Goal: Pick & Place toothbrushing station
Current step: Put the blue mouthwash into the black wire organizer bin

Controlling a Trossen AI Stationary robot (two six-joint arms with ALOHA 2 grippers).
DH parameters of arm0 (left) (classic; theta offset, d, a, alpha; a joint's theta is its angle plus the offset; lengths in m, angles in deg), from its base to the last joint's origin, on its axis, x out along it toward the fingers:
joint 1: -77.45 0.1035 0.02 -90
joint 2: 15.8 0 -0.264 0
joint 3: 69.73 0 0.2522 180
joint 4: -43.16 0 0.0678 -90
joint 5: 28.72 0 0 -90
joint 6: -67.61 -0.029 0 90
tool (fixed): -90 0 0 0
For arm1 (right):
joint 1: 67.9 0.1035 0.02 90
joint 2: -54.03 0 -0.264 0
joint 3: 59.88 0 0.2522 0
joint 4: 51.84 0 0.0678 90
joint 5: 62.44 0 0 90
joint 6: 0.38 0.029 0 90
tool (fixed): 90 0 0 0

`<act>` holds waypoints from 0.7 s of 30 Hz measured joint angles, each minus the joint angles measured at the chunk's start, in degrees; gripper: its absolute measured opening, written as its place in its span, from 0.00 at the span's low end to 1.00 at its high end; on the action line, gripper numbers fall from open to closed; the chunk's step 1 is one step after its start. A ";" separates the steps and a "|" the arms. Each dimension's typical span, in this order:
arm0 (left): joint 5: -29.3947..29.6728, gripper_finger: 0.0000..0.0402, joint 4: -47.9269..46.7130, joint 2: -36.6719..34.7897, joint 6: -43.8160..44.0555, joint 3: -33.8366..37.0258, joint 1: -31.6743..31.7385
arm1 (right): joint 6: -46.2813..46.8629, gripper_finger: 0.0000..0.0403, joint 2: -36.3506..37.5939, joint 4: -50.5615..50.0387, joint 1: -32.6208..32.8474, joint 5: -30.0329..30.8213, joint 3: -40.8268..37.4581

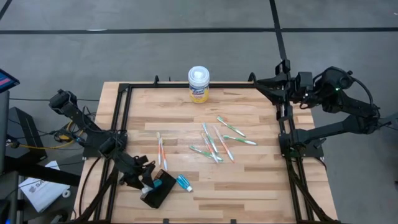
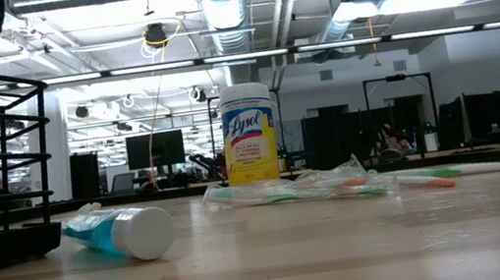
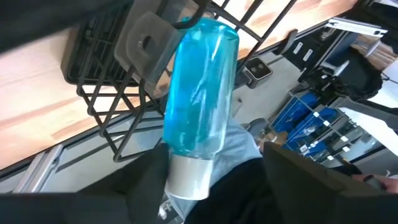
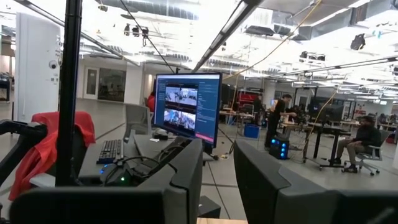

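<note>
Your left gripper (image 1: 148, 182) hangs low with its fingers apart, wider than the clear blue tube with a white cap (image 3: 200, 93) that lies between them. One finger stands clear of the cap, so I judge the tube is not clamped. Just beyond the fingertips, touching or nearly touching the tube, is the toothbrushing station (image 1: 158, 191), a small black box-shaped holder of wire bars. Seen from above, its long axis runs on a slant past the gripper.

This arm is by far the nearer one. Your right gripper (image 1: 260, 81) is parked well apart at the opposite corner, over the black frame, with a narrow gap between its fingers and nothing in it.

To take the holder you would need to close across its short side, so turn the wrist square to that slant first. Watch the near edge of the light wooden table (image 1: 249, 186) close behind the station.

A second blue tube (image 1: 184, 183) lies just beside the station, away from the gripper. The scattered toothbrushes (image 1: 211, 144) lie farther out, and the yellow-labelled wipes canister (image 1: 199, 84) is well apart. The bare boards on your right-arm side look open for setting the station down
</note>
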 joint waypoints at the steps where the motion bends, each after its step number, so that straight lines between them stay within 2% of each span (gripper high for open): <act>1: 0.10 0.66 -0.01 0.00 -0.01 0.00 -0.06 | -0.01 0.21 0.00 0.00 0.00 0.00 0.00; 14: 2.71 0.49 0.65 0.00 -0.12 -0.02 0.77 | -0.03 0.21 0.07 0.22 0.00 0.00 0.00; 21: 8.40 0.45 1.32 -1.79 -2.50 -0.11 0.77 | -0.52 0.21 -0.10 0.31 0.00 0.00 2.08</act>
